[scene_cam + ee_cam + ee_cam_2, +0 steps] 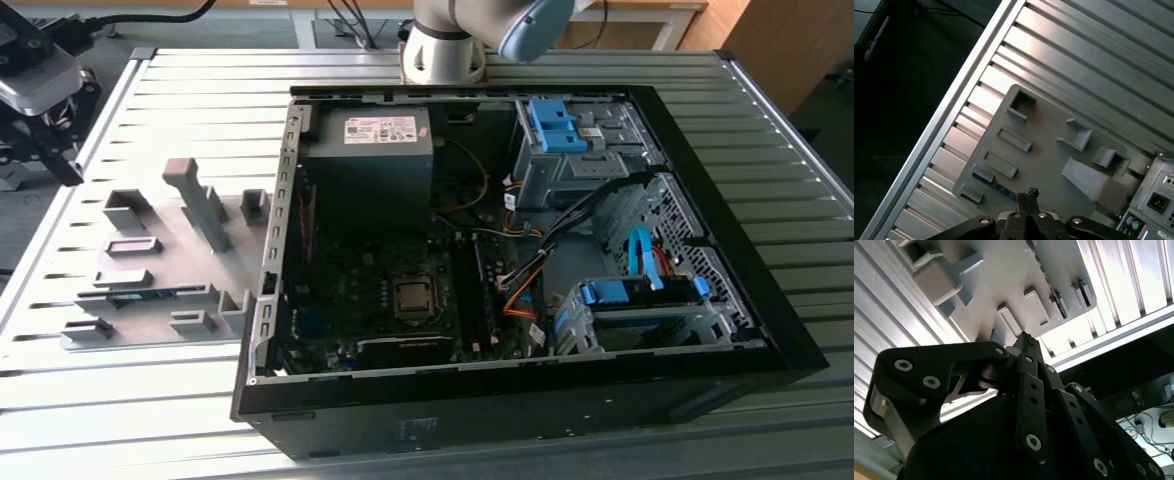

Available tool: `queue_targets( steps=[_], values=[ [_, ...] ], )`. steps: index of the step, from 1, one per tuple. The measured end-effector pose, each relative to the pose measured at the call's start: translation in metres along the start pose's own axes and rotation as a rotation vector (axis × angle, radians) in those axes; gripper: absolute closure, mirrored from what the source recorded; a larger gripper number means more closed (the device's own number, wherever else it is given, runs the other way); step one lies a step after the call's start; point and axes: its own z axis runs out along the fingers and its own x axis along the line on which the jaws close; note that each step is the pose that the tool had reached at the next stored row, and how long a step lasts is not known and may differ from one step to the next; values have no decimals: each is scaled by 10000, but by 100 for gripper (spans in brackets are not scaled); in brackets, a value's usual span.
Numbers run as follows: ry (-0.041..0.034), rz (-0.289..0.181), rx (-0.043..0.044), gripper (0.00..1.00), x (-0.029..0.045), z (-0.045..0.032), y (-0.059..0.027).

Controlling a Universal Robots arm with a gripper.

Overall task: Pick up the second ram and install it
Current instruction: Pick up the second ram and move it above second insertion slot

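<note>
The second ram (998, 187) is a thin blue stick; it lies in a slot of the grey tray (1046, 150), close to one edge of the tray; we see just a bit of it in the first wrist view. The end effector (1031, 193) hangs over that tray, and its tip lines up just beside the blue stick; its two fingers look pressed together, and we see nothing held between them; in both wrist views the tip is one dark point over the grey tray. The tray has little blocks and walls sticking up from it; it sits on the table (187, 70), which is made of long silver strips. In the exterior view the tray is on the left, and the open computer case (534, 410) is just beside it on the right; inside the case we see a green board (360, 290), a dark box with a white label (374, 150), and two light-blue brackets (554, 120).
</note>
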Motion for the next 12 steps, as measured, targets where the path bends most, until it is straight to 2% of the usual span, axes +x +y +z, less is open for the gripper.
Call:
queue_targets(
  steps=[12],
  values=[
    [90, -2112, 1, 90, 0, 83, -5]
  ],
)
